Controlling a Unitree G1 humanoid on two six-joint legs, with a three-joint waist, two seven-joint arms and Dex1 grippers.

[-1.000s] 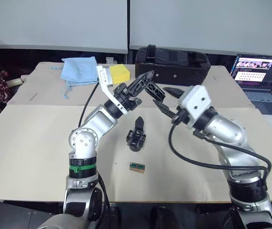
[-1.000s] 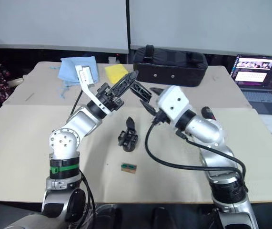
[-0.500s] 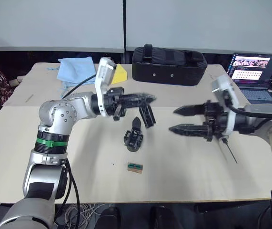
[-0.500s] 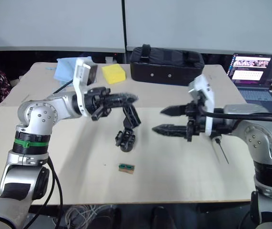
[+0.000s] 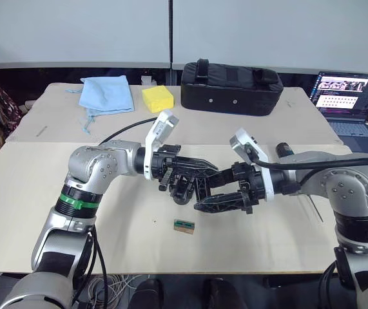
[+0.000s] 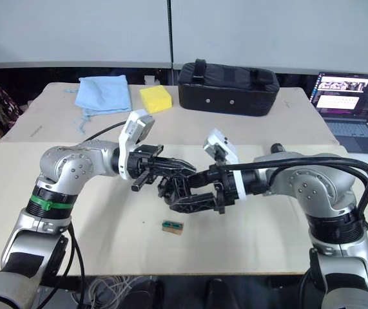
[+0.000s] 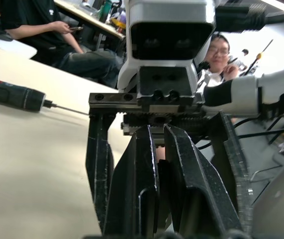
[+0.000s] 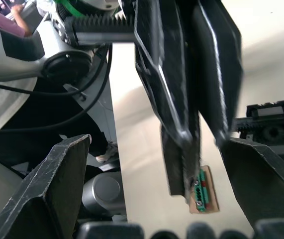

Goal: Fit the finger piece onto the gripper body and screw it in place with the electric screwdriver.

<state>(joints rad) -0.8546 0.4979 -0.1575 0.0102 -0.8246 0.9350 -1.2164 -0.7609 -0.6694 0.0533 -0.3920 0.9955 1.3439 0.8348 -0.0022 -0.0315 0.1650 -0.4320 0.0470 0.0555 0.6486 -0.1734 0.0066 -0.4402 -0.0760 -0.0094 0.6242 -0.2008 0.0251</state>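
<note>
Left gripper (image 5: 200, 168): fingers together, clamped on finger piece (image 8: 179, 162), mid-table. Gripper body (image 5: 181, 190): on table (image 5: 29, 193), beneath both grippers. Right gripper (image 5: 213, 192): fingers apart, facing left gripper. Screwdriver (image 7: 12, 94): near right edge.

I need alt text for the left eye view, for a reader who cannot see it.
Over a beige table, the left hand and open right hand meet around the finger piece, above the gripper body. A black bag, blue cloth and yellow sponge lie behind.
</note>
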